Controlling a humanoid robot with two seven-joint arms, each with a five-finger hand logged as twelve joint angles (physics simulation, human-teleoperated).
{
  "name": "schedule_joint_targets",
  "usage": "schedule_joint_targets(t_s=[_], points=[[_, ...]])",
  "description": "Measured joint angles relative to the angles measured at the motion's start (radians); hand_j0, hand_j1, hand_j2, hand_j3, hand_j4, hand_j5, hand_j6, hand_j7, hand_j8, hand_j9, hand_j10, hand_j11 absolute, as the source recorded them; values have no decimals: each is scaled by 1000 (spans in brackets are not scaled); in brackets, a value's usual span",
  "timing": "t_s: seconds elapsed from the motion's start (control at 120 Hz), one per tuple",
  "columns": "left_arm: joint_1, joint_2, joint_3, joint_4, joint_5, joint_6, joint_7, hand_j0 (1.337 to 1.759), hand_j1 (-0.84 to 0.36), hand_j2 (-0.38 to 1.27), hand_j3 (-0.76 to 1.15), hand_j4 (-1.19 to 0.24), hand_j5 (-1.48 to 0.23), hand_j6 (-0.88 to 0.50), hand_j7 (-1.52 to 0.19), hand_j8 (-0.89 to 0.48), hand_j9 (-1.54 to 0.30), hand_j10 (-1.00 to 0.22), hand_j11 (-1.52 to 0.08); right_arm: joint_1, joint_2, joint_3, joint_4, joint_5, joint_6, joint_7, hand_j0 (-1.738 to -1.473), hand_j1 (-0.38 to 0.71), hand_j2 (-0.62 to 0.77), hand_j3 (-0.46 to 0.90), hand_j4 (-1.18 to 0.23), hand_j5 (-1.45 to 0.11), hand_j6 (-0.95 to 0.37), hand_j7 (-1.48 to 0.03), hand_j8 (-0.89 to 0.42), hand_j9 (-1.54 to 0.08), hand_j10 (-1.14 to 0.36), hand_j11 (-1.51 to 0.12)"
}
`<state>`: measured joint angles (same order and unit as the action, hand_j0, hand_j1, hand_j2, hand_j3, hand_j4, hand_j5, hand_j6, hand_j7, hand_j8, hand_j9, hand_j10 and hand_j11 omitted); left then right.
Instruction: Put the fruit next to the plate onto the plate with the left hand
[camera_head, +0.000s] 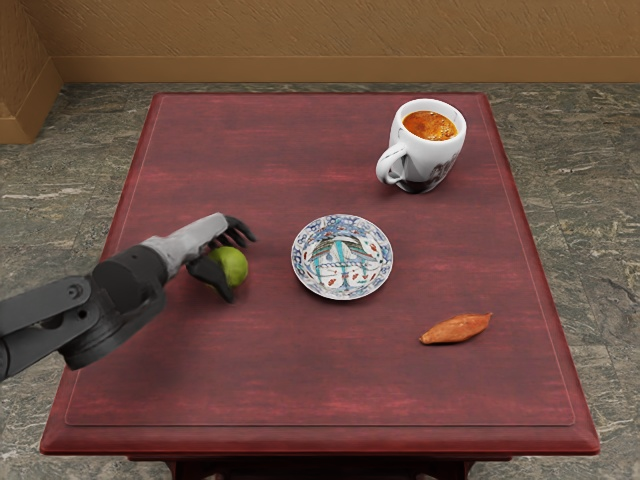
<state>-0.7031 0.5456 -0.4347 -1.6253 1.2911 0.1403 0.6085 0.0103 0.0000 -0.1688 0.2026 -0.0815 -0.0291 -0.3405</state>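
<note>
A green round fruit (232, 265) lies on the table to the left of the patterned plate (342, 256). My left hand (226, 256) reaches in from the left and wraps around the fruit, dark fingers (238, 232) curled over its far side and the thumb under its near side. The fruit still rests on the table surface. The plate holds nothing. My right arm does not show.
A white mug (423, 146) with an orange-red liquid stands at the back right of the red wooden table (300, 380). An orange sweet potato (456, 328) lies at the front right of the plate.
</note>
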Motion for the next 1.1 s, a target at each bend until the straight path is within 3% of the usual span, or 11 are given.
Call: schedule_joint_targets(t_s=[0.175,0.433,0.642,0.733,0.908,1.1], points=[[5,-4,6,25,24,19,2,1656,-246,300,0,-438,-586,-427,-588,-440,-589,-436,-591,4,0,0,0,0,0,0,-1658,-349,0,0,0,0,0,0,0,0,0,0],[1,-4,6,32,31,23,2,1656,-250,150,0,-518,-699,-391,-692,-450,-693,-522,-694,8,0,0,0,0,0,0,-1658,-349,0,0,0,0,0,0,0,0,0,0],[1,-5,6,32,30,21,3,1651,-309,226,0,-419,-919,-260,-912,-330,-898,-655,-897,8,0,0,0,0,0,0,-1658,-349,0,0,0,0,0,0,0,0,0,0],[-1,1,4,29,26,21,4,1648,-295,219,0,-421,-1028,-211,-1027,-299,-1016,-617,-995,8,0,0,0,0,0,0,-1658,-349,0,0,0,0,0,0,0,0,0,0],[-14,31,-7,-18,19,18,5,1645,-235,300,0,-535,-1146,-289,-1144,-320,-1150,-629,-1100,8,0,0,0,0,0,0,-1658,-349,0,0,0,0,0,0,0,0,0,0],[-45,37,-33,-59,2,7,7,1642,-226,307,0,-518,-1228,-272,-1207,-303,-1208,-615,-1146,15,0,0,0,0,0,0,-1658,-349,0,0,0,0,0,0,0,0,0,0]])
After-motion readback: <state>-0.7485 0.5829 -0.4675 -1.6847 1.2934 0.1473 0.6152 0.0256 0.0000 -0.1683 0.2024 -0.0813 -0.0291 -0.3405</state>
